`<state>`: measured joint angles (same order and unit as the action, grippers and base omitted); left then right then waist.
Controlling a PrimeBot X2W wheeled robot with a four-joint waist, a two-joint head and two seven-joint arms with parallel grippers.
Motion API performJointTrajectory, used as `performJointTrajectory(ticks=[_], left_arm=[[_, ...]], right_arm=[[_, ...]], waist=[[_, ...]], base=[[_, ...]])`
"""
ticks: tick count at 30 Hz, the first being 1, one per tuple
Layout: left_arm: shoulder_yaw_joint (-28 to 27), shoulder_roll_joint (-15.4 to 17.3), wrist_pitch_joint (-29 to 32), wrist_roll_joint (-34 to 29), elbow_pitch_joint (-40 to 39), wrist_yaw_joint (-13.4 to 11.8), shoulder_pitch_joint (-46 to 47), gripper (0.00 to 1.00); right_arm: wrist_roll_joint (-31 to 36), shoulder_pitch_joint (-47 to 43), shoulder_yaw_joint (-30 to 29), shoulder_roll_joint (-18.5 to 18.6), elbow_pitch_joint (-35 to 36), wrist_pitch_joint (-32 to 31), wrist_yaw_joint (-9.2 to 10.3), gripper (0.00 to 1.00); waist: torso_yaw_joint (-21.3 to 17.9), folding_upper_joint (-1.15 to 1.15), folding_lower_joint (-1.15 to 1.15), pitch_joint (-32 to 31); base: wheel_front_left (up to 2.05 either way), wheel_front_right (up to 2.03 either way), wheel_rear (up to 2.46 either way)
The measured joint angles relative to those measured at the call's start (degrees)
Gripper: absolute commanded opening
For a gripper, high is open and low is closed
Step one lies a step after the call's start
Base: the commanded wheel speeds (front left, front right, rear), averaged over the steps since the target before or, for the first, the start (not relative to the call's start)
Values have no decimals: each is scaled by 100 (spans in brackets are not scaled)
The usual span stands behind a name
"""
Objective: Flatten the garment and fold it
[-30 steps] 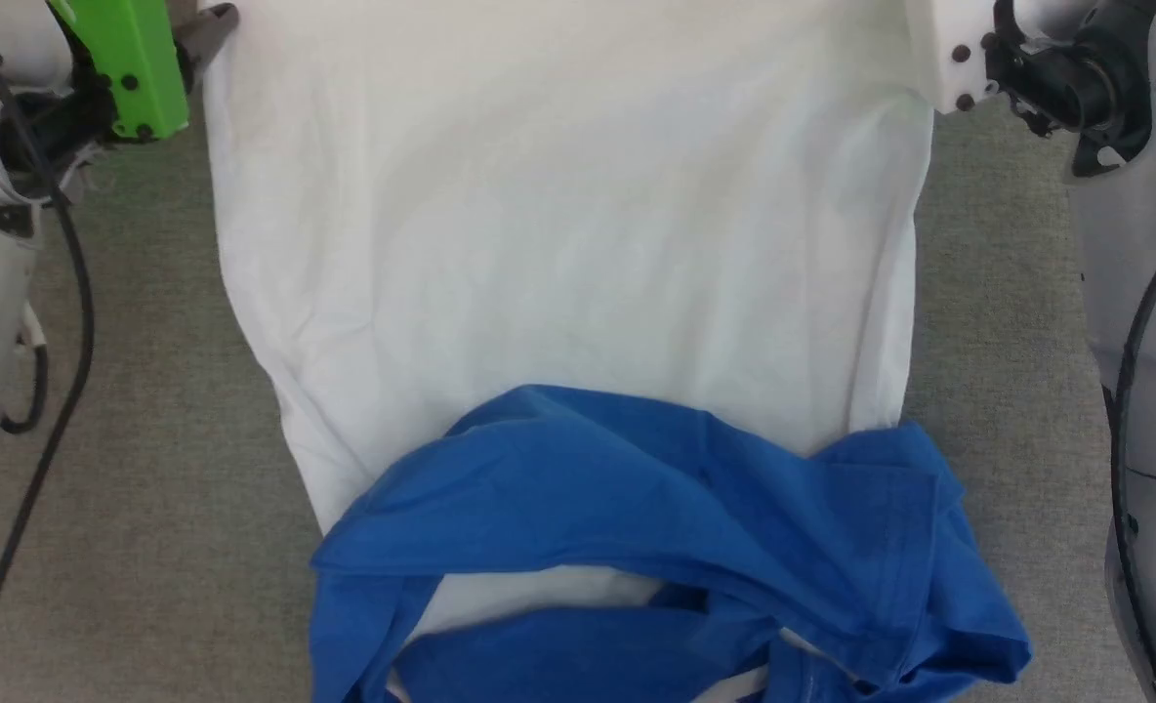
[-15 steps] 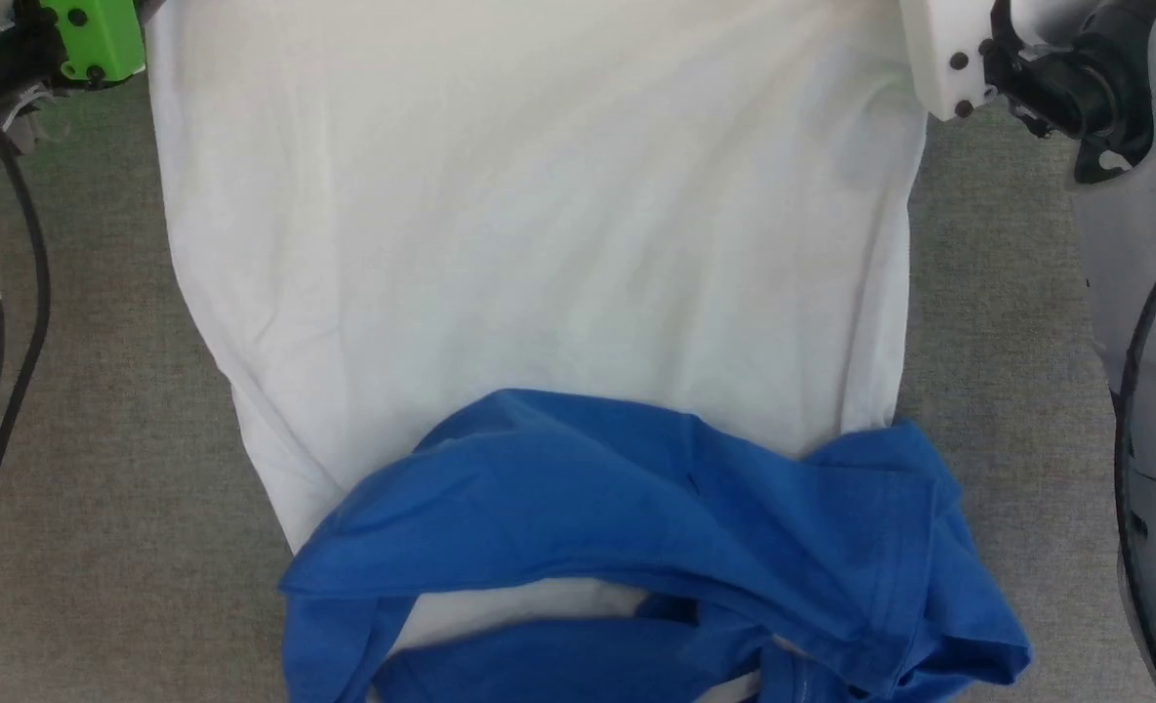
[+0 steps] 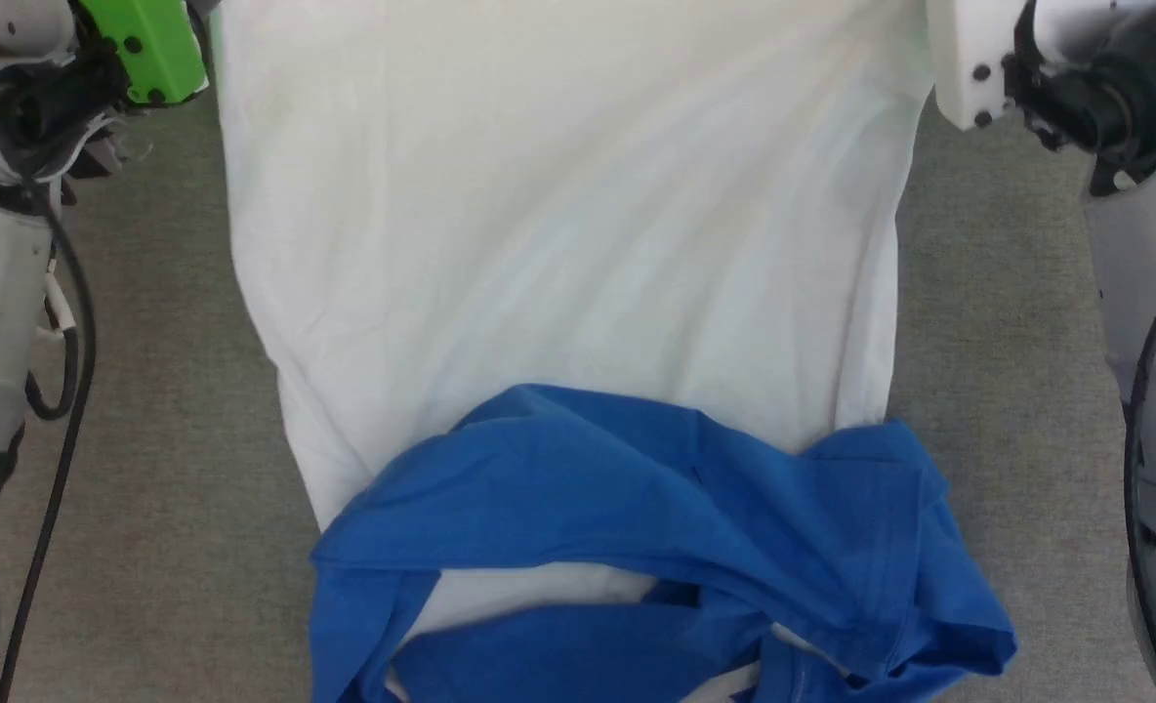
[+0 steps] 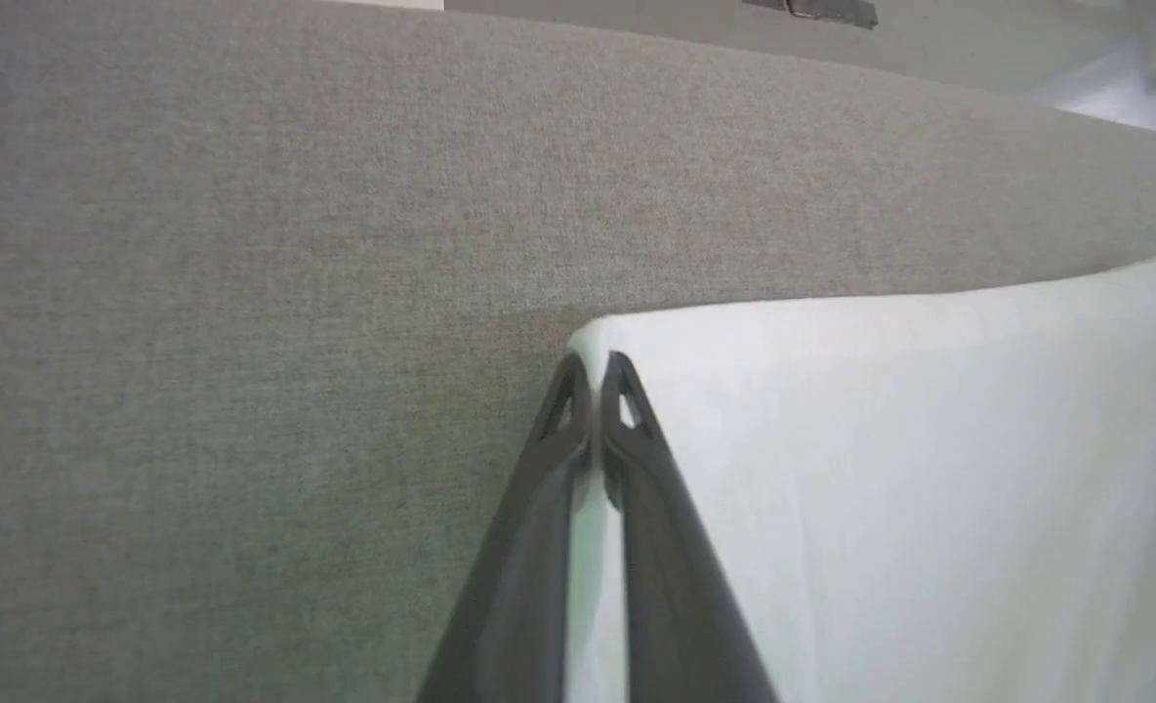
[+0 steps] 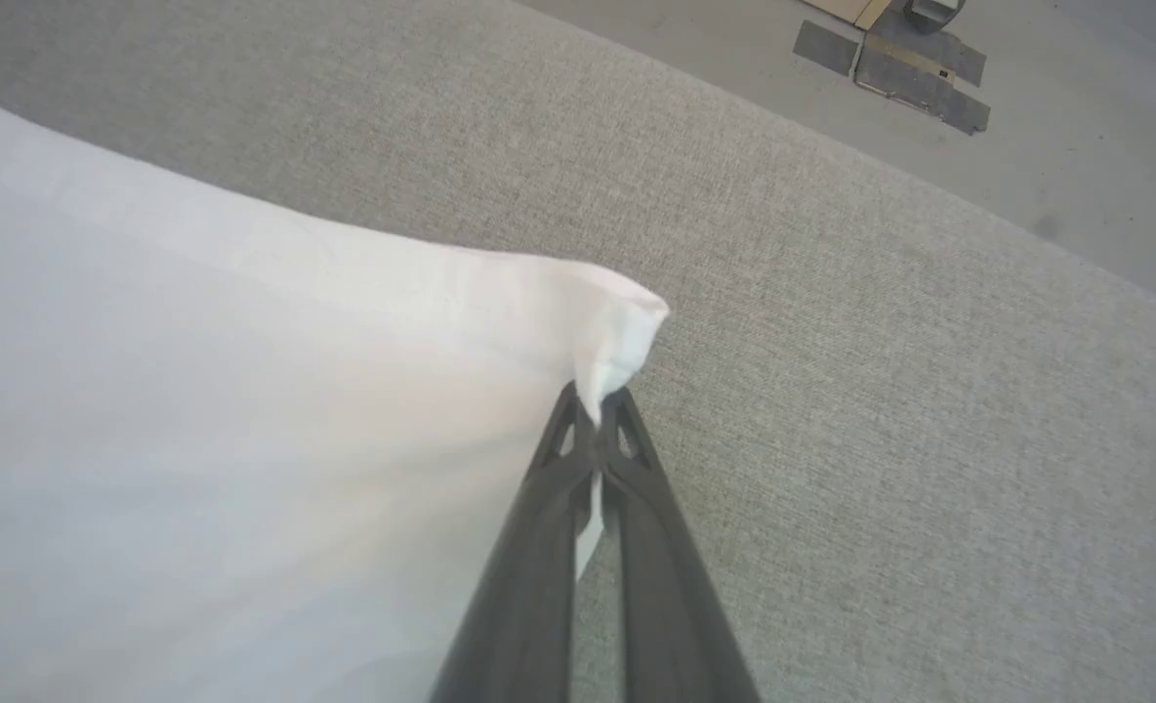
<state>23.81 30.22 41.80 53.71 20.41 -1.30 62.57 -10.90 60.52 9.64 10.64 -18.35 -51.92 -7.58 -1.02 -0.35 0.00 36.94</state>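
Observation:
The garment point(image 3: 558, 225) is a white T-shirt with blue sleeves point(image 3: 656, 508), stretched between both arms above the grey surface in the head view. Its blue sleeves and neck area lie bunched at the near bottom. In the left wrist view my left gripper point(image 4: 593, 376) is shut on one white hem corner point(image 4: 832, 469). In the right wrist view my right gripper point(image 5: 593, 410) is shut on the other hem corner point(image 5: 627, 327), which pokes out past the tips. The green left wrist housing point(image 3: 148, 44) and white right wrist housing point(image 3: 969, 59) sit at the top corners.
A grey fabric-covered table point(image 3: 129, 488) lies under the shirt, with bare strips left and right. Black cables point(image 3: 61, 371) hang along the left arm. Beyond the table edge a floor with dark tape patches point(image 5: 890, 68) is visible.
The left arm swung out to the left and has come back to the right, pulling the shirt's left edge with it. The blue sleeves shifted left, then back right. The right grip held; the left gripper, open before, has just shut on its hem corner.

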Motion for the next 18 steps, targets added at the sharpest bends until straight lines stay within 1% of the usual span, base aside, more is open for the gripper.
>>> performJointTrajectory(ticks=[4, 9, 13, 18], left_arm=[[-212, -22, -272, 257, -98, 138, -207, 0], [-449, -79, -579, 597, -337, 272, -717, 0], [-524, -147, -784, 791, -630, 380, -1260, 0], [-541, -168, -916, 981, -1100, 422, -2157, 0]], right_arm=[[-24, -228, -143, 60, -89, 221, 0, 0], [-191, -643, -247, 162, -60, 463, 0, 0], [-430, -1230, -339, 252, 100, 610, 0, 0], [-706, -2180, -508, 348, 409, 688, 0, 0]], waist=[[64, 0, 0, -306], [148, 0, 0, -801], [215, 0, 0, -1259], [283, 0, 0, -1877]], base=[[0, 0, 0], [0, 0, 0], [0, 0, 0], [0, 0, 0]])
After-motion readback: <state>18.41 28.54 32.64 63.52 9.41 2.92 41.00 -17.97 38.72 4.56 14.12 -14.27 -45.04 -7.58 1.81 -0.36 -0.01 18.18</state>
